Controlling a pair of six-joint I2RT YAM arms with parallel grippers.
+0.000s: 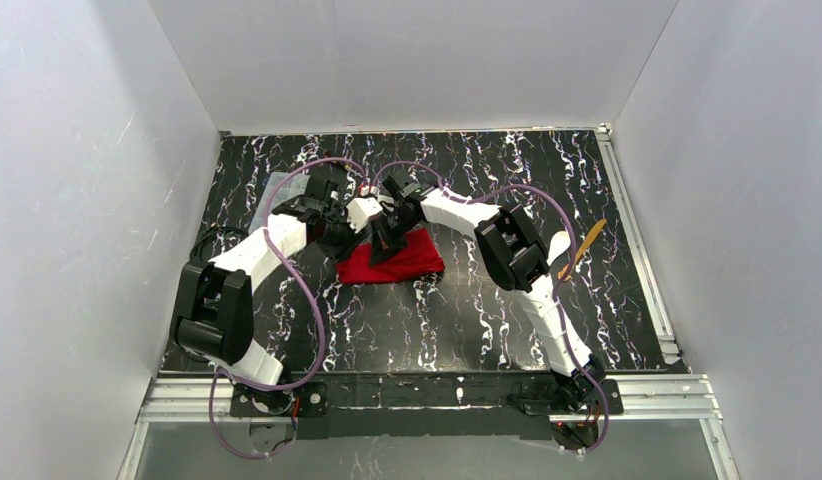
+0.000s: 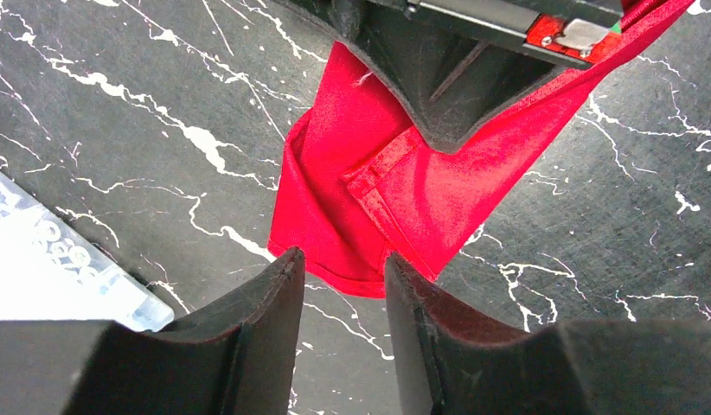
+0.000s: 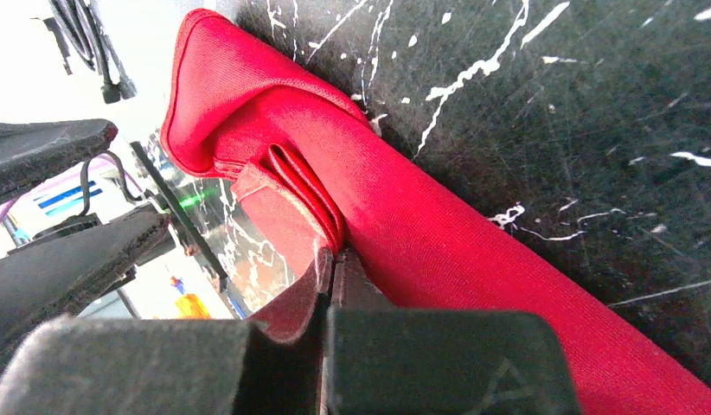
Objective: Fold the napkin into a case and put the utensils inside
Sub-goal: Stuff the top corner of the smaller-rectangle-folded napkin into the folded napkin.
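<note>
Black white-veined table [image 1: 437,330], and mid-table the bright red cloth napkin [image 1: 412,262] lies only part-folded, no case yet. Right gripper [image 3: 333,259] is clamped on its layered edge; left gripper [image 2: 343,259], jaws parted, holds nothing beside its corner. Utensils not yet inside.

Bright, even light is washing the plain white walls [image 1: 77,200]; my black rubber fingers [image 2: 248,346] are perhaps blurring slightly close up.
</note>
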